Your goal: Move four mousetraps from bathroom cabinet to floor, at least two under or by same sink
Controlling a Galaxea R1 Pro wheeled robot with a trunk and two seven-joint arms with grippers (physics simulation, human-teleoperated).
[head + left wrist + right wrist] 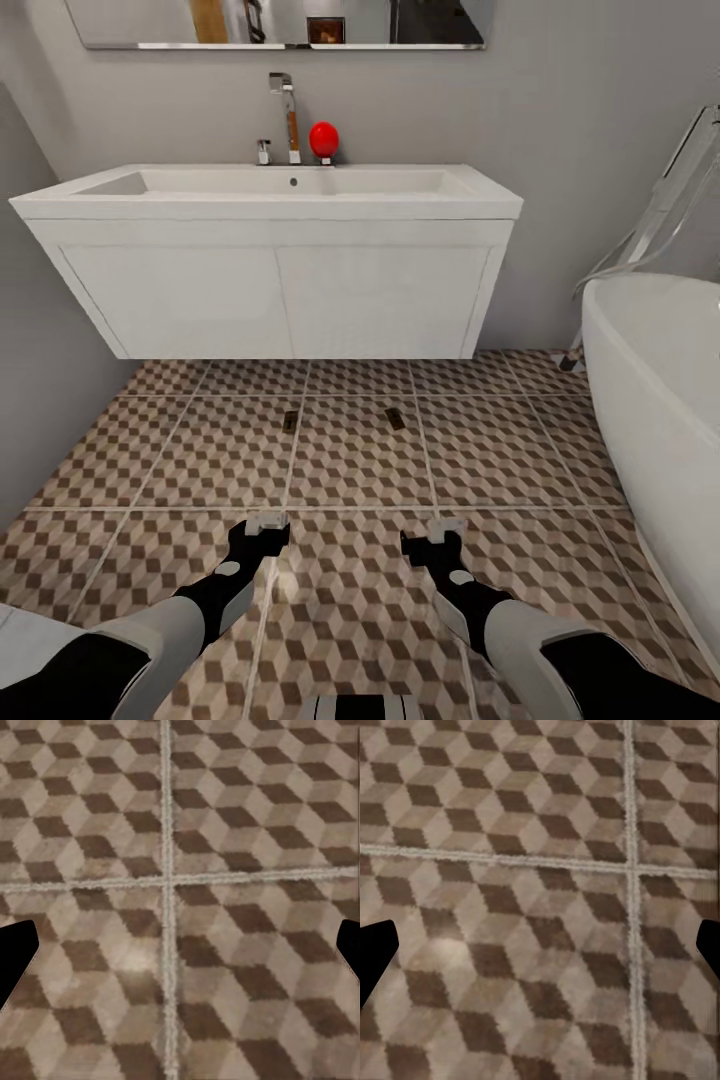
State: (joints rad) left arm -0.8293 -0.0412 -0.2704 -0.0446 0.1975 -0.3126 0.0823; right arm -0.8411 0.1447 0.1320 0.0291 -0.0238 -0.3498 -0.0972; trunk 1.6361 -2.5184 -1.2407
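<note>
While both grippers, left [267,522] and right [433,532], hang apart and empty, two small blurry mousetraps [290,419] [395,418] lie on the floor [350,470] near the sink [270,195].

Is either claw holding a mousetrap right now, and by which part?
No. The left claw and right claw are open over bare bathroom floor. Two mousetraps lie near the sink.
</note>
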